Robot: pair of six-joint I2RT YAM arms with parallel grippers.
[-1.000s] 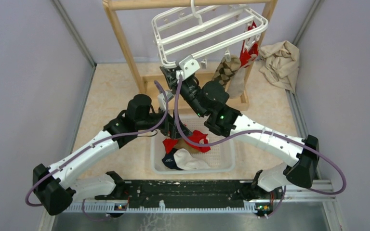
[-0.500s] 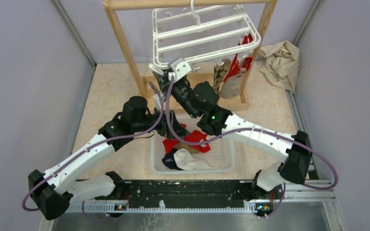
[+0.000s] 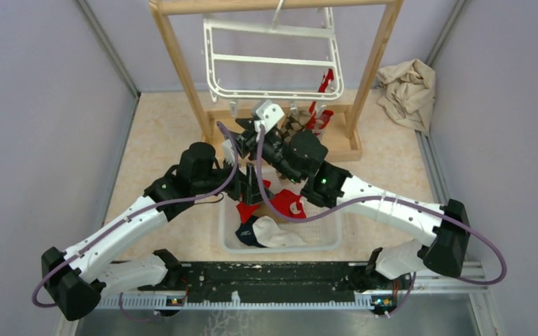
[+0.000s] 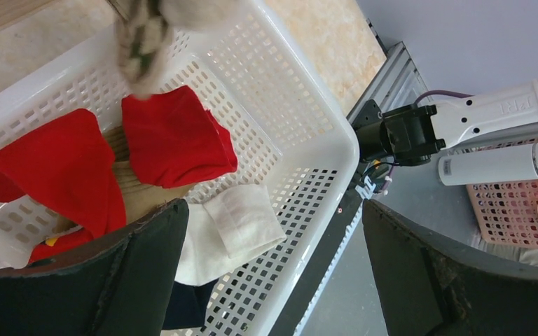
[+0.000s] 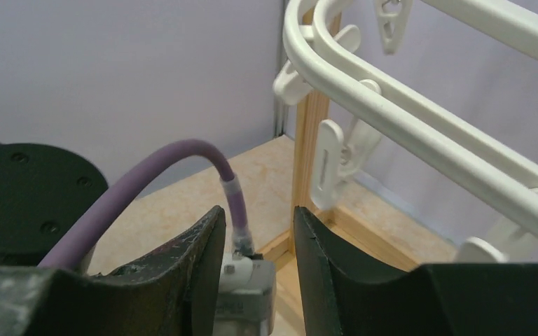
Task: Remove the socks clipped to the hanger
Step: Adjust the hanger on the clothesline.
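The white hanger point(image 3: 273, 59) hangs from the wooden frame, level and square-on. A red sock point(image 3: 324, 113) and a leopard sock point(image 3: 295, 124) still hang from clips at its front right. Red socks point(image 3: 288, 204), a cream sock point(image 3: 277, 234) and a navy sock point(image 3: 246, 234) lie in the white basket point(image 3: 280, 246). My right gripper point(image 3: 247, 131) is just below the hanger's front left corner, jaws slightly apart and empty point(image 5: 258, 213), the hanger bar point(image 5: 392, 119) above it. My left gripper point(image 3: 252, 183) is wide open over the basket point(image 4: 273, 210), above the red socks point(image 4: 175, 136) and cream sock point(image 4: 231, 224).
The wooden frame point(image 3: 175, 63) has posts on both sides and a base tray behind the basket. A beige cloth point(image 3: 408, 84) lies at the back right. The two arms cross closely over the basket. A blurred patterned sock point(image 4: 143, 42) hangs at the left wrist view's top.
The hanger was tilted and pulled at its front left corner by my right gripper; it has swung back level. The right gripper has dropped slightly below it. The left arm barely moved.
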